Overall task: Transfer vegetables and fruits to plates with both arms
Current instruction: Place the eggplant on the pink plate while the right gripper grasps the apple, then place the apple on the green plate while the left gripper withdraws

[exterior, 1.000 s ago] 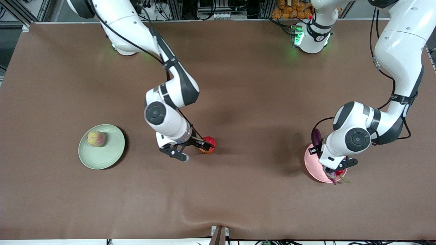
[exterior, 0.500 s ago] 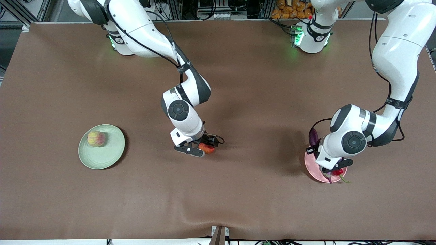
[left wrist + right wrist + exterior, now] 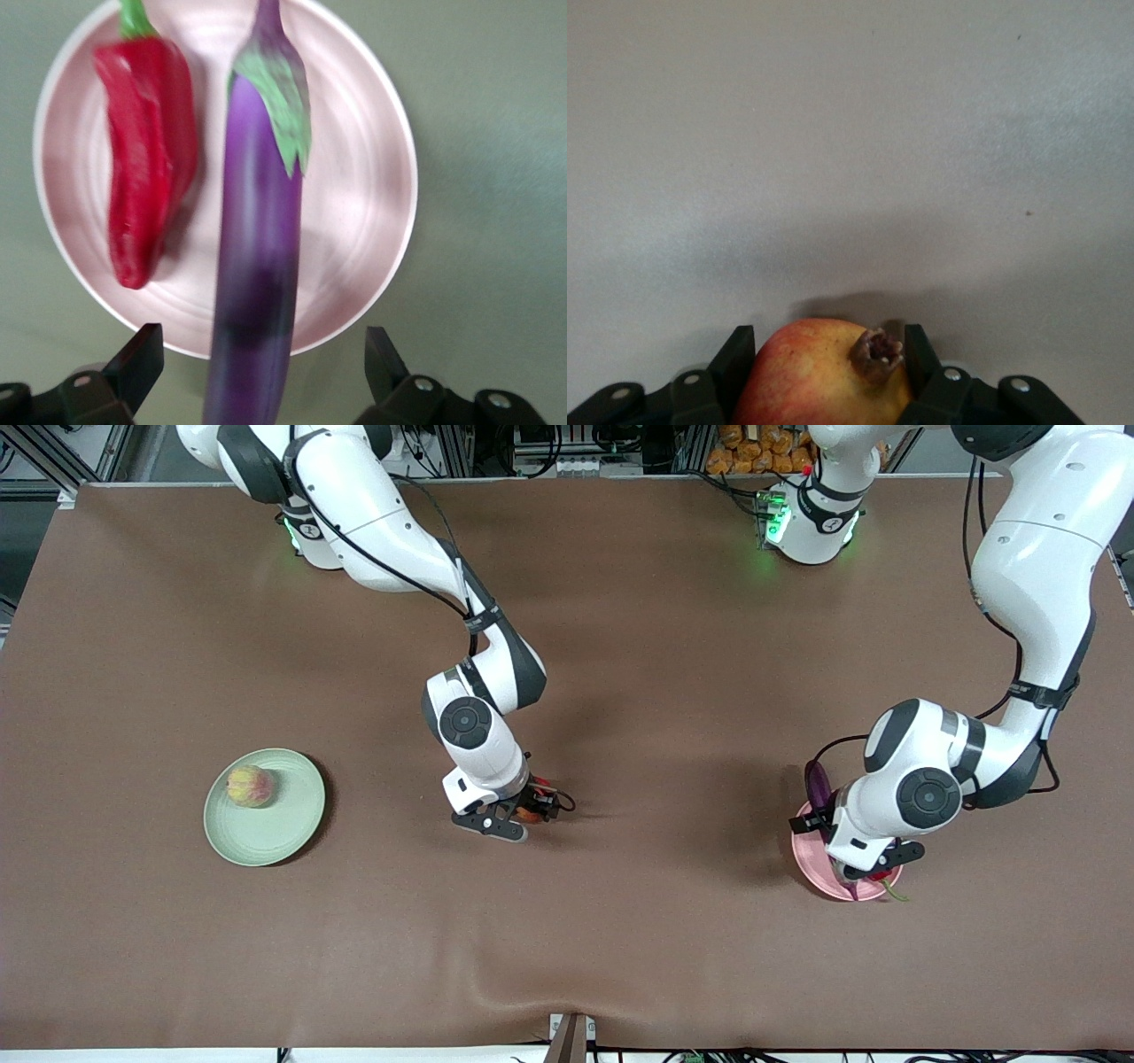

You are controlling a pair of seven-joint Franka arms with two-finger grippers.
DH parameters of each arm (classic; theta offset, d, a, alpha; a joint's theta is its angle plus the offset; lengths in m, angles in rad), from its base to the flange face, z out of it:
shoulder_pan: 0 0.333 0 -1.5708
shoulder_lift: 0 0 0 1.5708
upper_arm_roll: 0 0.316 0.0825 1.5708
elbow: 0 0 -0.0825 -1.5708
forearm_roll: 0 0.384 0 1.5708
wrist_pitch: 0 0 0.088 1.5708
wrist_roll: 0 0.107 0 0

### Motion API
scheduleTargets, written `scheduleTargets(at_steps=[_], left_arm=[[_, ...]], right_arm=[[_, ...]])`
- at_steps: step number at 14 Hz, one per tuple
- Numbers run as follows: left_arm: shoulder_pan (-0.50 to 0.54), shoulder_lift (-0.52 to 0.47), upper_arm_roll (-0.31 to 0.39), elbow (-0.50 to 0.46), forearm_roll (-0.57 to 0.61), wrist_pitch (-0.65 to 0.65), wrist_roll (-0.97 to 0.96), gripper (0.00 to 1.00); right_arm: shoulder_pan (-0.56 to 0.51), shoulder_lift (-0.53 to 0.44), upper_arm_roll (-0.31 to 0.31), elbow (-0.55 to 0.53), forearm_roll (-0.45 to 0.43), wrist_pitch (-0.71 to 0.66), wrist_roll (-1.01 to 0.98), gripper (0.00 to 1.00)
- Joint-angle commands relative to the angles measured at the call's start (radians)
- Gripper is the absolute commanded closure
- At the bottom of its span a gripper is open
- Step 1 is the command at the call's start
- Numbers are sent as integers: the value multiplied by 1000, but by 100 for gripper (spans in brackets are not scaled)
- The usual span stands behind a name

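Observation:
My right gripper (image 3: pixel 524 811) is shut on the red-yellow pomegranate (image 3: pixel 537 786) at the table's middle; in the right wrist view the fingers press both sides of the pomegranate (image 3: pixel 802 376), crown up. My left gripper (image 3: pixel 858 871) hangs open over the pale pink plate (image 3: pixel 808 857). The purple eggplant (image 3: pixel 261 257) and red chili pepper (image 3: pixel 146 168) lie side by side on the pink plate (image 3: pixel 359 212); the open fingers straddle the eggplant's end without touching. The eggplant (image 3: pixel 818 782) sticks out past the rim. The peach (image 3: pixel 251 786) sits on the pale green plate (image 3: pixel 279 833).
The brown table cloth has a wrinkle near its front edge (image 3: pixel 532 965). The arms' bases (image 3: pixel 811 522) stand along the farthest edge from the front camera. The pomegranate lies between the two plates.
My right gripper came down over the pomegranate and shut on it. My left gripper opened over the pink plate; the eggplant and chili stayed put.

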Motion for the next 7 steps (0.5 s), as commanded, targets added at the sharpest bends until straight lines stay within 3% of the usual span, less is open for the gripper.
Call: scheduleTargets(at_steps=[1, 4, 7], left_arm=[[6, -109, -11, -4, -13, -31, 13, 0], [11, -220, -26, 14, -20, -59, 67, 0], [11, -341, -29, 74, -112, -134, 88, 0]], right_arm=[[-45, -58, 1, 7, -10, -60, -13, 85], [-105, -156, -2, 7, -10, -247, -37, 85], [-255, -245, 1, 6, -6, -509, -181, 85]])
